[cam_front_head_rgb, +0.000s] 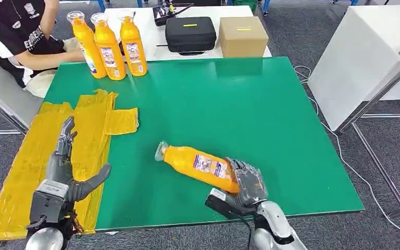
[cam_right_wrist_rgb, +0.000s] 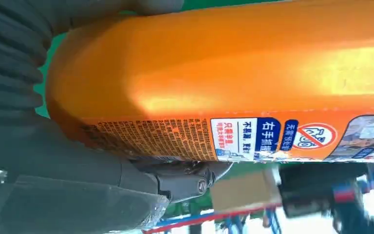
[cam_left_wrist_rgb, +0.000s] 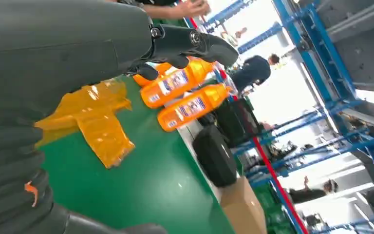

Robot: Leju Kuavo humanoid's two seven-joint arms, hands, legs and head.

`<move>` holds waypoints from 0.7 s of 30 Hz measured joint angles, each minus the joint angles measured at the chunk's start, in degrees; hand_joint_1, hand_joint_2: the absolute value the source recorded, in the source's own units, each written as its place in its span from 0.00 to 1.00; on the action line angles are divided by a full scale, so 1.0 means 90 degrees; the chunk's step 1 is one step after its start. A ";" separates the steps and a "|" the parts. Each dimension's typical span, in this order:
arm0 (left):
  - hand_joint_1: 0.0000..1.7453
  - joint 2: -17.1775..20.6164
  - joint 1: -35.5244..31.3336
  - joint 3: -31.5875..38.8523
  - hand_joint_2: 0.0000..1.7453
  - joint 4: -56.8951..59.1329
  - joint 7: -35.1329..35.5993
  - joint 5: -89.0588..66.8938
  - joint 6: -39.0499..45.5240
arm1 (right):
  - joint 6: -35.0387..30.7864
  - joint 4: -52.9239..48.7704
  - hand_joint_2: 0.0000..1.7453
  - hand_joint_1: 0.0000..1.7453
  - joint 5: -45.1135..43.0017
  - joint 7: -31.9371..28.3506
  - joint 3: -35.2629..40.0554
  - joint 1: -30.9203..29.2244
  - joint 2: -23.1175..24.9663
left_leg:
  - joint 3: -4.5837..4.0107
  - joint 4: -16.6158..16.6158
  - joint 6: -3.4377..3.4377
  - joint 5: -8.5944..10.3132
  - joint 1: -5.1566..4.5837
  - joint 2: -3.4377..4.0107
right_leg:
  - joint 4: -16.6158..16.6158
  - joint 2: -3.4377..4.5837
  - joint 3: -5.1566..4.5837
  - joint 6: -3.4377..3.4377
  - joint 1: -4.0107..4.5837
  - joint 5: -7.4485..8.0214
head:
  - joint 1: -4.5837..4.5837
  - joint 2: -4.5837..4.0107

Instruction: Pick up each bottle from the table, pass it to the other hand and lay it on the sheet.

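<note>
- Two hands sit at the near edge of the green table (cam_front_head_rgb: 250,104). The right hand (cam_front_head_rgb: 246,183), at about 5 o'clock, is wrapped around the base of an orange bottle (cam_front_head_rgb: 200,165); the right wrist view shows that bottle's labelled side pressed against the hand.
- That held bottle lies tilted, its clear cap pointing toward 10 o'clock, low over the green surface near the table's front; whether it touches the surface cannot be told.
- At 7 o'clock the left hand (cam_front_head_rgb: 65,166) holds nothing, fingers stretched forward and thumb spread out to the side, above the yellow sheet (cam_front_head_rgb: 91,130).
- This crinkled sheet lies along the table's left edge, from 7 toward 10 o'clock, with one flap reaching out onto the green.
- Three more orange bottles (cam_front_head_rgb: 109,47) stand upright, side by side, at the far left corner, around 11 o'clock.
- Just beyond them a seated person (cam_front_head_rgb: 18,36) rests a forearm at the table's corner.
- At 12 o'clock, on a white table behind, a black case (cam_front_head_rgb: 190,33) sits beside a cardboard box (cam_front_head_rgb: 242,35).
</note>
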 measured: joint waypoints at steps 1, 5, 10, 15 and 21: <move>0.00 0.0000 -0.0045 -0.0068 1.00 0.0000 0.0010 0.0027 -0.0095 | -0.0175 -0.0031 1.00 1.00 -0.0214 -0.0177 -0.0056 -0.0011 0.0056 | -0.0005 0.0000 0.0000 0.0000 0.0000 -0.0004 | 0.0000 -0.0002 -0.0003 0.0000 0.0000 0.0000 | 0.0002 0.0002; 0.00 0.0000 -0.0316 -0.0437 1.00 -0.0007 0.0075 0.0299 -0.0474 | -0.0723 -0.0141 1.00 1.00 -0.0949 -0.0736 -0.0155 -0.0115 0.0250 | -0.0015 0.0000 0.0000 0.0000 -0.0001 -0.0007 | 0.0000 -0.0004 -0.0011 0.0000 0.0000 0.0000 | 0.0000 0.0000; 0.00 -0.0005 -0.0714 -0.0942 1.00 0.0139 0.0192 0.0631 -0.0767 | -0.1258 -0.0172 1.00 1.00 -0.1614 -0.1309 -0.0194 -0.0332 0.0447 | -0.0015 0.0000 0.0001 0.0001 -0.0003 -0.0008 | 0.0000 -0.0005 -0.0011 0.0001 0.0000 0.0000 | 0.0000 0.0000; 0.00 -0.0024 -0.1037 -0.1297 1.00 0.0413 0.0395 0.1618 -0.1400 | -0.1456 -0.0163 1.00 1.00 -0.1908 -0.1592 -0.0184 -0.0543 0.0679 | -0.0017 0.0001 0.0001 0.0001 -0.0003 -0.0009 | 0.0001 -0.0005 -0.0012 0.0001 0.0000 0.0000 | 0.0000 0.0000; 0.00 -0.0175 -0.1555 -0.1831 1.00 0.0785 0.0751 0.2667 -0.1624 | -0.1444 0.0005 1.00 1.00 -0.1991 -0.1772 0.0051 -0.0909 0.1083 | -0.0019 0.0001 0.0001 0.0001 -0.0001 -0.0008 | 0.0002 -0.0005 -0.0014 0.0000 0.0000 0.0000 | 0.0000 0.0000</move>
